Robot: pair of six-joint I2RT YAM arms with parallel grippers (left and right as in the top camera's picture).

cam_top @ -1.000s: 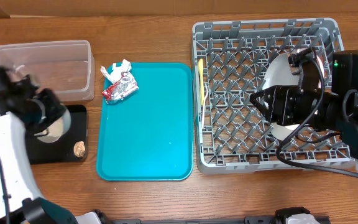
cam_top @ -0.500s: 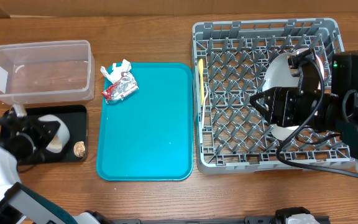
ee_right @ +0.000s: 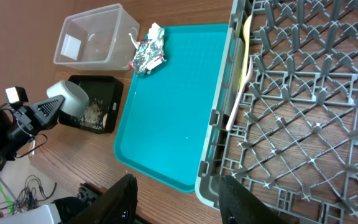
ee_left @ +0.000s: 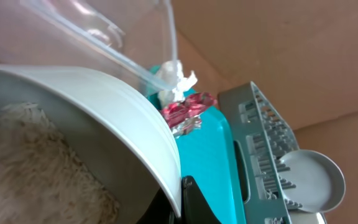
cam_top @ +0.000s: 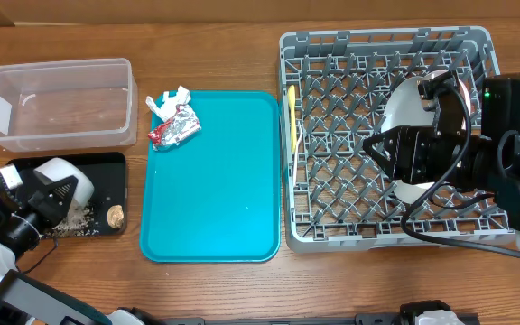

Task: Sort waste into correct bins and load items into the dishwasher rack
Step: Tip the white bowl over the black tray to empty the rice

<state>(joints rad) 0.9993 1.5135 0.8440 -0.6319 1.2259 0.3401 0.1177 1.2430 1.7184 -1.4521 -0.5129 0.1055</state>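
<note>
My left gripper [ee_left: 188, 202] is shut on the rim of the small grey-white bowl [cam_top: 63, 181], which is tilted over the black tray [cam_top: 106, 167]. Rice [ee_left: 30, 168] is still in the bowl, and loose grains [cam_top: 78, 221] lie on the tray. The foil wrapper [cam_top: 175, 131] and tissue [cam_top: 168, 98] lie at the far left corner of the teal tray [cam_top: 215, 190]. My right gripper [ee_right: 182, 199] is open and empty over the dishwasher rack [cam_top: 332, 171]. A plate [cam_top: 409, 106] stands in the rack. The yellow utensil [cam_top: 292, 117] lies along its left wall. The cup is not in view.
The clear tub [cam_top: 57, 99] stands behind the black tray and looks empty. A small brown scrap [cam_top: 114, 215] lies in the black tray. A second pale plate edge [cam_top: 412, 191] shows under my right arm. Bare wood runs along the table's front edge.
My left arm has swung from beside the tub to the front left. The bowl has tipped over the black tray, where rice grains now lie. The right arm has not moved.
</note>
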